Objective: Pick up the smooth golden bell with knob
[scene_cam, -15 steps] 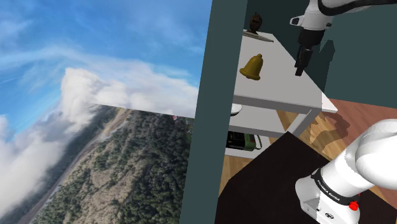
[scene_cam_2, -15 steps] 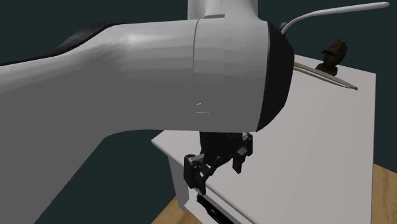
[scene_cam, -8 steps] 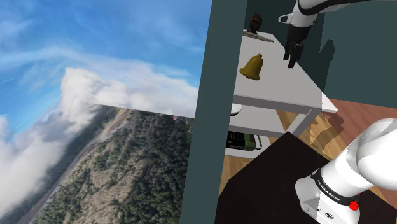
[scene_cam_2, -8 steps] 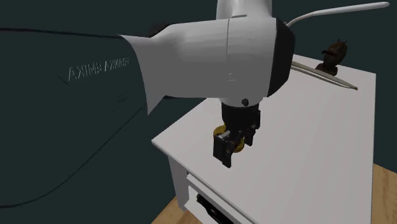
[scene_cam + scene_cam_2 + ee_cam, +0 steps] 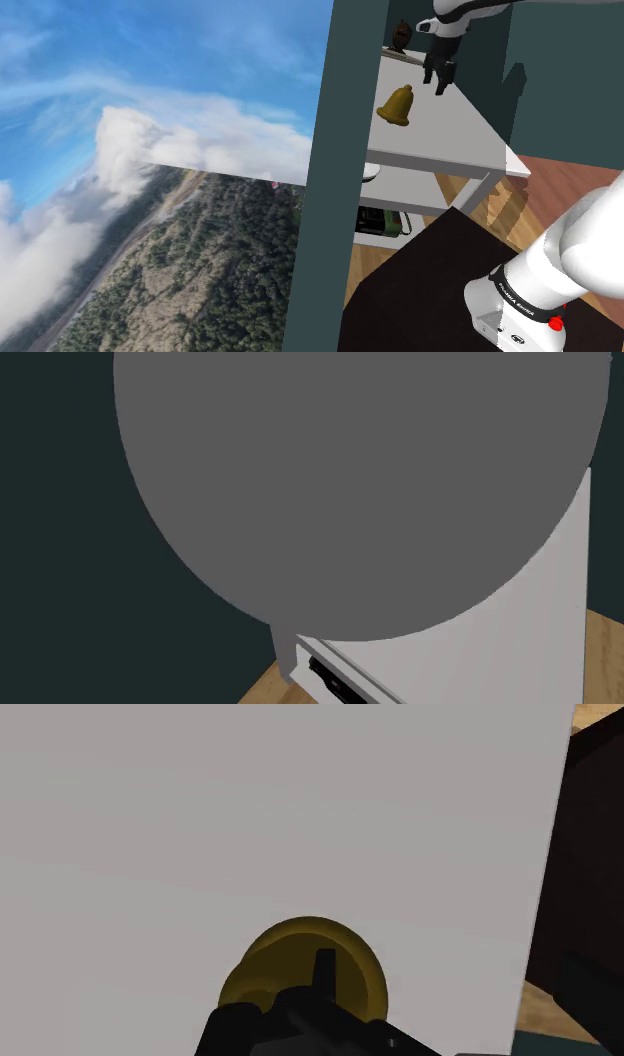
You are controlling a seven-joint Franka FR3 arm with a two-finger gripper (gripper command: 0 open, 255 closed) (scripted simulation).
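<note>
- At the shoulder view's left, a big picture of blue sky, white clouds and green hills (image 5: 150,200) is seen.
- Next to it, the edge of a dark green wall (image 5: 325,200) is seen, running from top to bottom.
- Just past the wall, a grey table (image 5: 450,140) is seen, with a shelf (image 5: 410,192) under its top.
- A white thing (image 5: 370,172) is seen at the shelf's left end, and a green and black thing (image 5: 385,220) is seen lower down.
- The bell (image 5: 396,105) is stood upright on the table, near the edge by the wall. It is golden and smooth, with a little knob on top.
- At the far end of the table a small dark figure (image 5: 401,33) is seen, and a thin grey thing (image 5: 408,58) is laid just in front of it.
- The black hand (image 5: 437,82) is seen above the table, to the right of the bell and a bit further back. It is apart from the bell, so the bell is not held.
- Whether the hand is open or shut cannot be told.
- At the lower right, the dark stand (image 5: 430,290) and the white arm (image 5: 545,270) are seen, with a wood floor (image 5: 560,180) behind.
- In the wrist view, the bell is seen from above as a golden round shape on the grey table, partly hidden by the hand.
- In the second exterior view, a big grey round shape (image 5: 350,482) is seen very close. The table is seen under it and to its right.
</note>
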